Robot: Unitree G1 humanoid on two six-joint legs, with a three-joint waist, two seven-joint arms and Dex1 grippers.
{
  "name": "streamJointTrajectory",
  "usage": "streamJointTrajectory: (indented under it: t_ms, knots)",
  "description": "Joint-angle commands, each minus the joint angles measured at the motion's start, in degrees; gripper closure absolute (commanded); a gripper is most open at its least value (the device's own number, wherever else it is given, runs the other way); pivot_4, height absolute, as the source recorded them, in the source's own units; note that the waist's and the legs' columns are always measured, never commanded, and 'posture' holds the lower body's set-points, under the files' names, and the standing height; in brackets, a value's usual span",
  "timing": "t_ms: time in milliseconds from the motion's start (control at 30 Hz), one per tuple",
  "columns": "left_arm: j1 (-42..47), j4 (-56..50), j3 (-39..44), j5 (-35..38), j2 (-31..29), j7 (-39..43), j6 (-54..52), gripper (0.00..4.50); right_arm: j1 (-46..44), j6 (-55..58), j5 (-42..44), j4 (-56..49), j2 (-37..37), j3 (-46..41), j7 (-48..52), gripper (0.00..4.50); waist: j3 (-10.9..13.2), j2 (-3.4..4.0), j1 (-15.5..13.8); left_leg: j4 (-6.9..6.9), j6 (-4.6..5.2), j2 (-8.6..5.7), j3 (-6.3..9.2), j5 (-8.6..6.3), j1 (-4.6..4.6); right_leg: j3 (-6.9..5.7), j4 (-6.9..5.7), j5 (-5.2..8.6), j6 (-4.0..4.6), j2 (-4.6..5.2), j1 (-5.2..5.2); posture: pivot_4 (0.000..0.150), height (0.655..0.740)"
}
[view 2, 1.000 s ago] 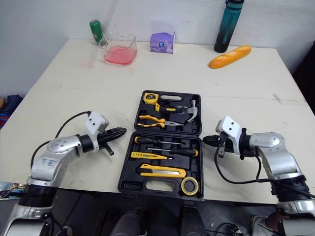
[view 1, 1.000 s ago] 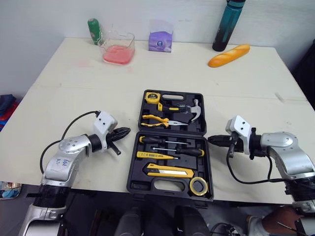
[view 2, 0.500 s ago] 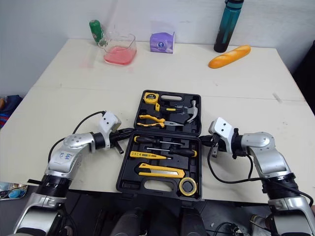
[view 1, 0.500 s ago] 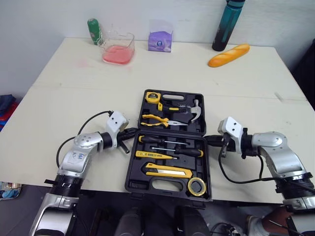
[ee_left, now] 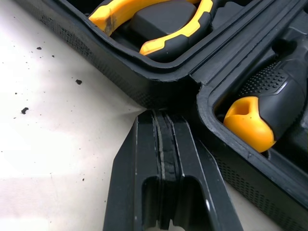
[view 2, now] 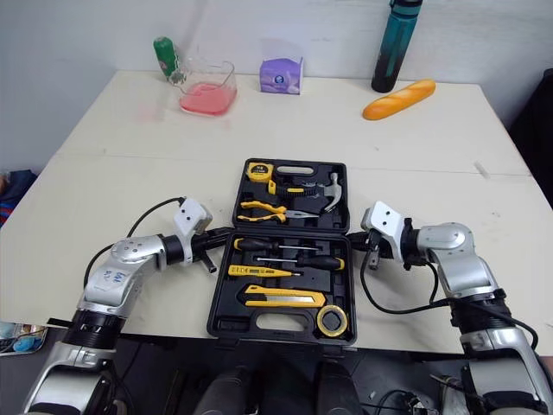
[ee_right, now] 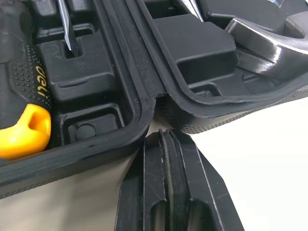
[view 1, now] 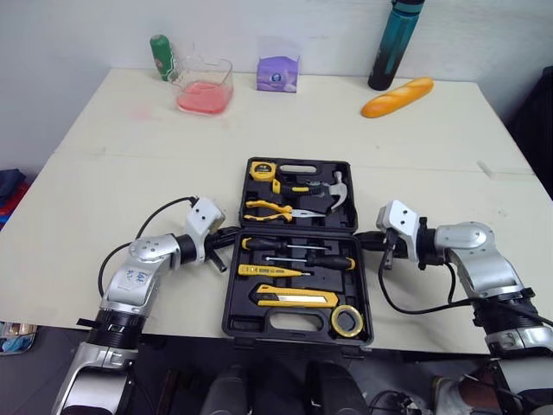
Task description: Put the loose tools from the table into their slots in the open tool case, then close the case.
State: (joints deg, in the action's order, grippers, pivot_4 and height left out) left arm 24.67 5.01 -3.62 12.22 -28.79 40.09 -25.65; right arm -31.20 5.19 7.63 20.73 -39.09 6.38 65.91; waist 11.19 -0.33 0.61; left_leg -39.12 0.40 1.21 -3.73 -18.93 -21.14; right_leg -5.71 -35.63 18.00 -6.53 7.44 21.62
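Left gripper (ee_left: 162,115) is what I check first: its two black fingers (ee_left: 139,144) are pressed flat together with nothing between them, and the tip sits against the outer wall of the tool case (view 1: 285,325), right at the notch where the two halves hinge. Just past that tip I see the yellow-handled pliers (ee_left: 159,29) in the far half and the yellow butt of a screwdriver (ee_left: 257,122) in the near half.

Right gripper (ee_right: 163,137) mirrors this on the other side of the case. Its fingers are also squeezed together, empty, with the tip at the hinge notch. From there I can make out the hammer (ee_right: 269,38) head in the far half.

From the head camera, the case lies open and flat on the table (view 1: 112,173), between the two arms. The far half holds a tape measure (view 1: 261,169), the pliers and the hammer. The near half holds two screwdrivers, a slim yellow tool (view 1: 268,271) whose type I cannot tell, a yellow utility knife (view 1: 298,298) and a roll of tape (view 1: 347,321) in the front right corner. Every tool I can see lies inside the case.

Well apart, along the far edge of the table, stand a green bottle (view 1: 161,57), a clear container (view 1: 205,86) with pink contents, a purple box (view 1: 278,73), a teal bottle (view 1: 387,47) and a bread loaf (view 1: 398,97).
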Motion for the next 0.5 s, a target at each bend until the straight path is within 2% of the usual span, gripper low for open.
streamJointTrajectory:
  t_ms: [33, 400, 433, 500]
  knots:
    - [0.7, 0.9, 0.1, -1.3, 0.6, -1.6, -0.1, 4.42, -2.5, -1.9, -1.3, 2.7, 1.6, 0.7, -0.8, 4.50, 0.0, 0.00, 0.2, 0.00, 0.00, 0.00, 0.00, 0.01, 0.01, 0.00, 0.00, 0.00, 0.00, 0.00, 0.00, 0.150, 0.7400]
    - [0.1, 0.3, 2.5, -2.4, -1.4, -3.5, -1.4, 4.42, -2.5, 0.1, -1.3, 4.1, 1.7, -0.3, -1.0, 4.50, 0.0, 0.00, 0.6, 0.00, 0.00, -0.01, 0.05, 0.04, 0.03, -0.02, -0.02, -0.01, 0.01, 0.09, -0.03, 0.150, 0.7400]
    - [-0.1, -0.5, 3.4, -2.1, -2.0, -3.8, -2.2, 4.16, -2.2, 2.5, -0.7, 3.8, 1.4, -1.1, -1.7, 4.50, 0.0, 0.00, 0.7, 0.00, 0.00, -0.01, 0.06, 0.05, 0.03, -0.02, -0.02, -0.01, 0.01, 0.10, -0.03, 0.150, 0.7400]
    - [-0.9, -2.8, 5.8, -0.5, -3.9, -2.8, -2.9, 3.50, -1.7, 4.9, 0.3, 2.9, -0.3, -2.5, -1.5, 3.79, 0.0, 0.00, 0.9, 0.00, 0.00, 0.01, 0.07, 0.04, 0.01, -0.02, -0.05, -0.01, 0.01, 0.12, -0.02, 0.150, 0.7400]
